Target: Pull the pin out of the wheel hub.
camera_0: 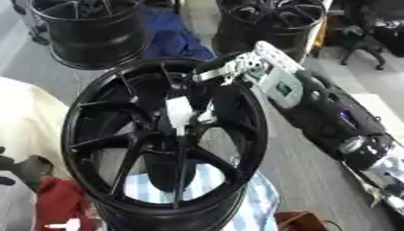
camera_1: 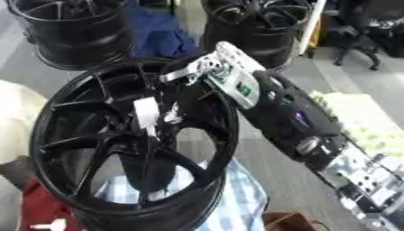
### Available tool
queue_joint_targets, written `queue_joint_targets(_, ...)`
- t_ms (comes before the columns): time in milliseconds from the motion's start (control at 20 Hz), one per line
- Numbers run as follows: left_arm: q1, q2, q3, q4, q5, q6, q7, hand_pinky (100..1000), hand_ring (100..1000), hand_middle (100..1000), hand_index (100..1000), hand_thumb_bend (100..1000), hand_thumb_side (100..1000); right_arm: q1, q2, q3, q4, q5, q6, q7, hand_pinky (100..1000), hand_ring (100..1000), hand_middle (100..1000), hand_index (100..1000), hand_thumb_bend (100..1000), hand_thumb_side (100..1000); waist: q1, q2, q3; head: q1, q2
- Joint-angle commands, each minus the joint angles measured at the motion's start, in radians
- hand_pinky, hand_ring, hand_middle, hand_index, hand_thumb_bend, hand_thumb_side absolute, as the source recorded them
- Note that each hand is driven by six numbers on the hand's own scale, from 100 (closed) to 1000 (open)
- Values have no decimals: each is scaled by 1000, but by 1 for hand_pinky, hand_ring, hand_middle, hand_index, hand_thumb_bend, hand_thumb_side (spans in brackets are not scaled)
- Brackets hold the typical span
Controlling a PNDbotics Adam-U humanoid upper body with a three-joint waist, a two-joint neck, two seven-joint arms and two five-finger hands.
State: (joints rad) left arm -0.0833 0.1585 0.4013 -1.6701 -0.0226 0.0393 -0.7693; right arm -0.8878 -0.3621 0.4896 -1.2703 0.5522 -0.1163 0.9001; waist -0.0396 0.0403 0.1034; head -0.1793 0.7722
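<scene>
A large black wheel hub [camera_0: 94,135] with several spokes stands tilted in the middle, resting on cloth. At its centre a white, upright pin-like piece [camera_0: 179,113] sticks out above the spokes. My right arm [camera_0: 331,117] comes in from the lower right, and its silver wrist [camera_0: 249,63] sits over the rim's upper right. The black right hand [camera_0: 207,97] reaches down inside the wheel, just right of the white piece and against it. It blends into the black spokes. My left hand shows only its fingertips, at the left edge.
Two more black wheels [camera_0: 91,31] [camera_0: 268,22] stand behind, with blue cloth [camera_0: 173,40] between them. A blue-and-white checked cloth [camera_0: 256,203] and a red cloth [camera_0: 55,203] lie under the front wheel. A cream cover [camera_0: 24,113] is at left.
</scene>
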Motion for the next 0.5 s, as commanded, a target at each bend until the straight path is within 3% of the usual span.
queue_joint_targets(50, -15, 9, 0, -16, 6, 1, -4, 642, 752, 664, 840, 100, 737, -17, -3, -12, -3, 10, -8, -10, 784, 806, 721, 823, 306, 453, 5, -13, 1, -4, -2)
queue_joint_targets(250, -15, 8, 0, -16, 7, 2, -4, 642, 752, 664, 840, 100, 737, -19, -2, -6, -15, -10, -13, -12, 782, 809, 764, 866, 308, 464, 5, -14, 2, -6, -2)
queue_joint_targets(500, -14, 7, 0, -17, 7, 3, -6, 643, 753, 664, 840, 100, 737, -21, -2, 1, -31, -36, 0, -18, 769, 796, 725, 809, 295, 457, 6, -16, 2, -7, -2)
